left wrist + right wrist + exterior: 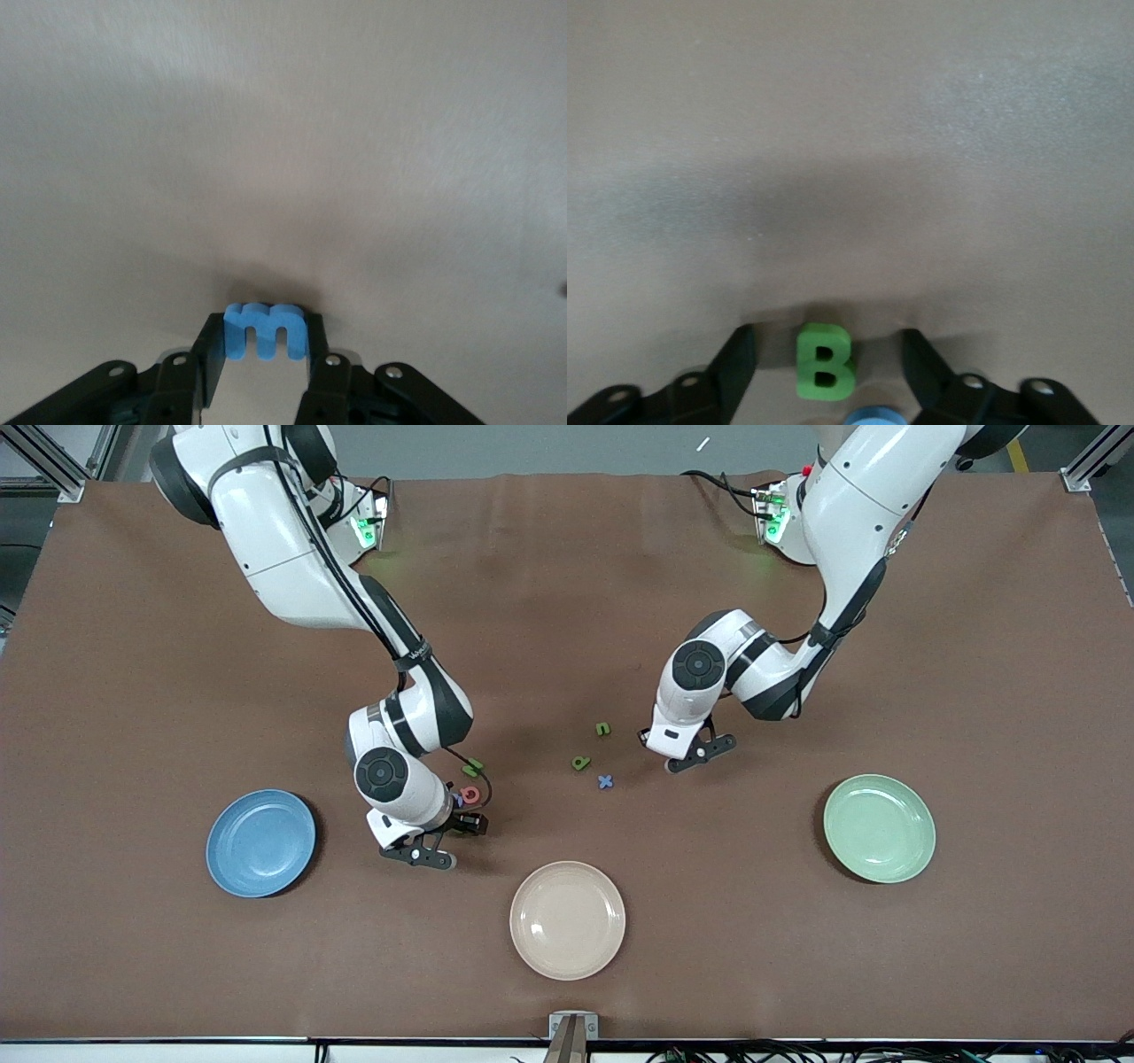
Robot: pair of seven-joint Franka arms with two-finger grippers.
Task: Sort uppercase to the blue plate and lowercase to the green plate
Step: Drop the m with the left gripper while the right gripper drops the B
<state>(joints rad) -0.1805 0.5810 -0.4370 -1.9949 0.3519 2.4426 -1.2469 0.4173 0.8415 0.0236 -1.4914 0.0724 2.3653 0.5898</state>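
Blue, mint-green and cream plates are all sitting bare, so no letter is sorted yet. From the round blue plate across: the right gripper is hanging open around the small green B. The left gripper is squeezing the blue m on the brown table. The pale mint-green plate is waiting empty toward the left arm's end.
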